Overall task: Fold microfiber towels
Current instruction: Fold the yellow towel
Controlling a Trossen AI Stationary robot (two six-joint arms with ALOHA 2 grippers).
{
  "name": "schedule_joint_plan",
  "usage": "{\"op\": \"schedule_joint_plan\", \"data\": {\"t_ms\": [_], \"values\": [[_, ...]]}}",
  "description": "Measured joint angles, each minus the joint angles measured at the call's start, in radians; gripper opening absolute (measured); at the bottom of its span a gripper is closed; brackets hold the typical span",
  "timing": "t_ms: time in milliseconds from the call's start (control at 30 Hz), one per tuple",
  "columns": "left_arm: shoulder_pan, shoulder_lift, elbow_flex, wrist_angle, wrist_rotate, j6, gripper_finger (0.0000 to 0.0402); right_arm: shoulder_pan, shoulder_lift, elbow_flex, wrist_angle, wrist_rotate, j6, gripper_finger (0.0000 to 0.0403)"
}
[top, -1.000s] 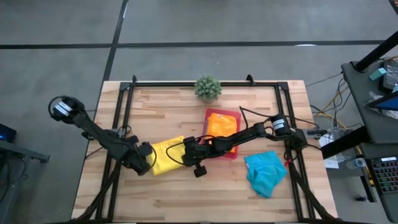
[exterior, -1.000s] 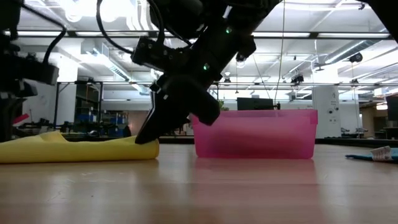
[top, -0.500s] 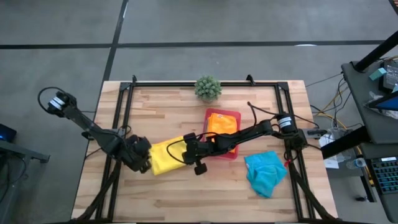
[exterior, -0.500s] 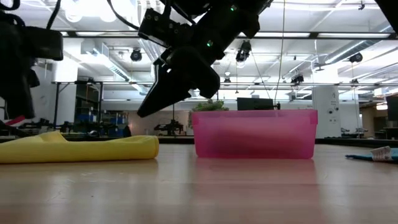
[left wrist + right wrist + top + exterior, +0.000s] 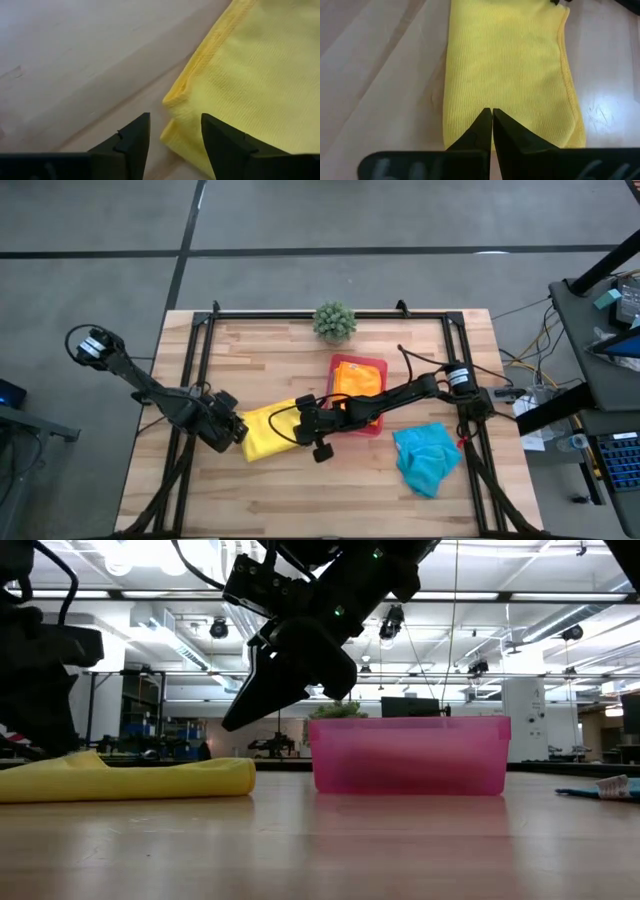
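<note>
- The left gripper [image 5: 171, 135] stands with jaws parted and empty, low at the folded corner of the yellow towel [image 5: 268, 429].
- The right gripper [image 5: 492, 122] has its jaws pinched together on nothing, hanging just above the same towel's other end.
- The yellow towel lies folded flat on the table [image 5: 300, 500], between both arms.
- The orange towel [image 5: 356, 380] sits in the pink tray [image 5: 410, 755]; the turquoise towel [image 5: 427, 455] lies crumpled well to the right.
- I'd judge the folding not yet done; next comes the left gripper's work at that corner of the yellow towel.

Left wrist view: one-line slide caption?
Left gripper, fingers apart, hovers at the folded corner of the yellow towel lying on the wooden table.
</note>
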Motion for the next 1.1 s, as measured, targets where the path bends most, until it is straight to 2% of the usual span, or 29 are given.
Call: {"op": "schedule_joint_plan", "data": {"t_ms": [167, 400, 733, 1100], "values": [[0.002, 0.029, -0.034, 0.092, -0.028, 0.000, 0.0162, 0.000, 0.000, 0.000, 0.001, 0.000, 0.002, 0.0009], [0.002, 0.081, -0.016, 0.117, -0.052, 0.065, 0.0148, 0.000, 0.000, 0.000, 0.002, 0.000, 0.002, 0.0009], [0.002, 0.084, -0.002, 0.114, -0.024, 0.079, 0.0008, 0.000, 0.000, 0.000, 0.003, 0.000, 0.002, 0.0009], [0.002, 0.021, 0.073, 0.110, 0.113, 0.087, 0.0002, 0.000, 0.000, 0.000, 0.003, 0.000, 0.014, 0.0009]]}}
